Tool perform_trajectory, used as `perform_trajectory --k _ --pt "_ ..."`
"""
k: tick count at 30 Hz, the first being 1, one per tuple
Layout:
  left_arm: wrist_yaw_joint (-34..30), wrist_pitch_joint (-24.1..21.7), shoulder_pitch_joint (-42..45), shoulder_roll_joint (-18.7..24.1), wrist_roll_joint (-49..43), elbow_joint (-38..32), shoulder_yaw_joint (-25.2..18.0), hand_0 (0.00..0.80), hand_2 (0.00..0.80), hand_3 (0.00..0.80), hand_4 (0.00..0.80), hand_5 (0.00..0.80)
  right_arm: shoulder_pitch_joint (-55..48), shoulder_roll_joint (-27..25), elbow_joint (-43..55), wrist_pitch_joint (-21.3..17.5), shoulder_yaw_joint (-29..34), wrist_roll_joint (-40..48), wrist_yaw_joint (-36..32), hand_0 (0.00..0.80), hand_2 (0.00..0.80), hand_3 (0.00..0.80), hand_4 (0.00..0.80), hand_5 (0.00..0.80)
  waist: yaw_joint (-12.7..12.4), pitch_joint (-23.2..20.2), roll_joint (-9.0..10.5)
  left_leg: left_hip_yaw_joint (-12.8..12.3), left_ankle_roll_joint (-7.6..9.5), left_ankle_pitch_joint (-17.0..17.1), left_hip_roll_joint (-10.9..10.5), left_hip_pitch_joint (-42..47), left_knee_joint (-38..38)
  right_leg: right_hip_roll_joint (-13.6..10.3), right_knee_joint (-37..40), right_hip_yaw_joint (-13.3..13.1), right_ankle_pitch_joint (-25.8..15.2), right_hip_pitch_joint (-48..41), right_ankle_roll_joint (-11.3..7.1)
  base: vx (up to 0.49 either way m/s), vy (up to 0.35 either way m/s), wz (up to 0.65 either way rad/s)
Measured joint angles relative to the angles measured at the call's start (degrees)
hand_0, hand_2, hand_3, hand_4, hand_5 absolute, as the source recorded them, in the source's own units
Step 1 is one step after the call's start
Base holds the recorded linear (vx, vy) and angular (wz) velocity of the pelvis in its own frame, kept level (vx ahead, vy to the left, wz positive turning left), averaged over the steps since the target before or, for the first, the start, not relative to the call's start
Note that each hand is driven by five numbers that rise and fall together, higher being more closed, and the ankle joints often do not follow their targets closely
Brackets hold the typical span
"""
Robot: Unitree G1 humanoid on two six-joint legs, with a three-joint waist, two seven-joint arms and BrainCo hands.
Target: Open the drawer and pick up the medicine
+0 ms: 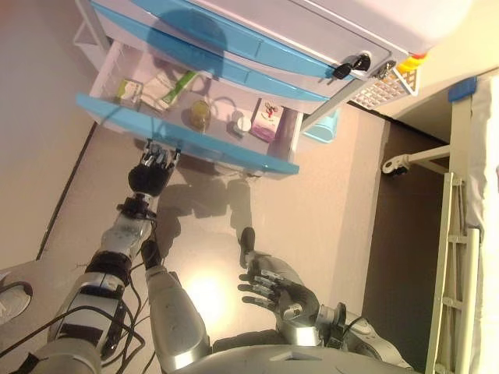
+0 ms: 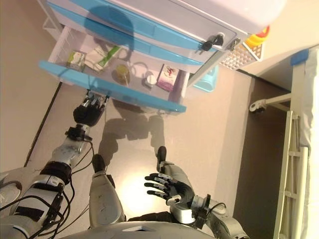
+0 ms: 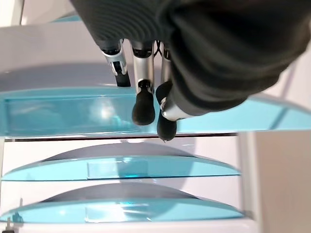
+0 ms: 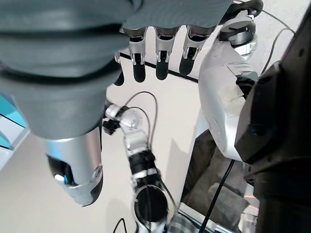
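Note:
The lowest blue-fronted drawer (image 1: 187, 136) of the white cabinet (image 1: 312, 19) is pulled out. Inside lie a small green box (image 1: 129, 91), a white and green box (image 1: 171, 87), an amber bottle (image 1: 200, 114), a small white bottle (image 1: 243, 124) and a purple and pink medicine box (image 1: 267, 118). My left hand (image 1: 156, 162) is at the drawer's front from below, with fingers curled against the blue front (image 3: 58, 114). My right hand (image 1: 273, 284) is open and empty, held low over the floor, well short of the drawer.
Two shut blue-fronted drawers (image 1: 234, 39) sit above the open one. Keys (image 1: 351, 64) hang at the cabinet's right corner, next to a white basket (image 1: 386, 87). A light blue bin (image 1: 323, 128) stands to the right of the drawer. A white bed rail (image 1: 456, 257) runs along the right.

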State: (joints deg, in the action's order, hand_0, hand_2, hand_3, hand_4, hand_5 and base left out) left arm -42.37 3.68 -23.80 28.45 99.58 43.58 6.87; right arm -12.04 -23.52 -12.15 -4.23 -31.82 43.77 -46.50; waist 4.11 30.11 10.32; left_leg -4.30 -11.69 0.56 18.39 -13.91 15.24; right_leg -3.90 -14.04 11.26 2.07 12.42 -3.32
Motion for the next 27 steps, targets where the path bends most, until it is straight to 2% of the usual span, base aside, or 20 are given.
perform_trajectory --k 7,15,25,26,27 --pt "-6.82 0.01 7.95 -4.11 0.58 -0.45 -1.12 0.8 0.8 0.8 0.8 0.8 -0.68 -0.1 2.3 0.67 1.08 -0.21 1.72 0.0 0.0 0.0 0.0 0.0 -1.28 0.46 -0.7 0.11 1.08 0.94 -1.83 0.24 -0.65 -1.78 -0.24 0.82 0.69 -1.34 -0.99 -0.004 0.058 0.19" --pt "-13.14 1.44 17.14 -7.68 0.61 -0.35 -1.85 0.8 0.8 0.8 0.8 0.8 -1.17 -0.59 4.52 2.98 5.52 -0.18 2.55 0.0 0.0 0.0 0.0 0.0 -3.43 1.0 -1.73 -0.01 2.1 1.2 -3.82 1.06 -0.73 -3.98 -1.81 0.8 1.63 -2.02 -2.22 -0.014 0.061 0.09" --pt "-14.12 6.73 21.96 -9.57 0.56 0.56 -2.21 0.8 0.8 0.8 0.8 0.8 -1.2 -2.84 4.63 3.22 7.42 -0.03 3.29 0.0 0.0 0.0 0.0 0.0 -4.73 1.51 -4.09 0.68 3.5 2.09 -5.99 1.41 -2.58 -6.34 -2.94 2.19 2.42 -2.45 -3.1 -0.013 0.054 0.11" --pt "-13.65 7.56 22.2 -9.85 0.59 0.67 -2.23 0.489 0.489 0.489 0.489 0.489 -1.2 -2.92 4.43 3.15 7.53 0.06 3.5 0.0 0.0 0.0 0.0 0.0 -4.95 1.65 -4.66 0.78 3.57 2.16 -6.17 1.44 -2.57 -6.52 -3.05 2.24 2.52 -2.44 -3.16 -0.01 0.044 0.09" --pt "-12.67 8.13 22.41 -10.14 0.57 0.75 -2.22 0.0 0.0 0.0 0.0 0.0 -1.2 -2.97 4.13 3.14 7.77 0.06 3.56 0.0 0.0 0.0 0.0 0.0 -5.37 1.51 -5.05 0.86 3.62 2.22 -6.33 1.39 -2.63 -6.67 -3.05 2.27 2.56 -2.44 -3.22 0.01 0.05 0.08"
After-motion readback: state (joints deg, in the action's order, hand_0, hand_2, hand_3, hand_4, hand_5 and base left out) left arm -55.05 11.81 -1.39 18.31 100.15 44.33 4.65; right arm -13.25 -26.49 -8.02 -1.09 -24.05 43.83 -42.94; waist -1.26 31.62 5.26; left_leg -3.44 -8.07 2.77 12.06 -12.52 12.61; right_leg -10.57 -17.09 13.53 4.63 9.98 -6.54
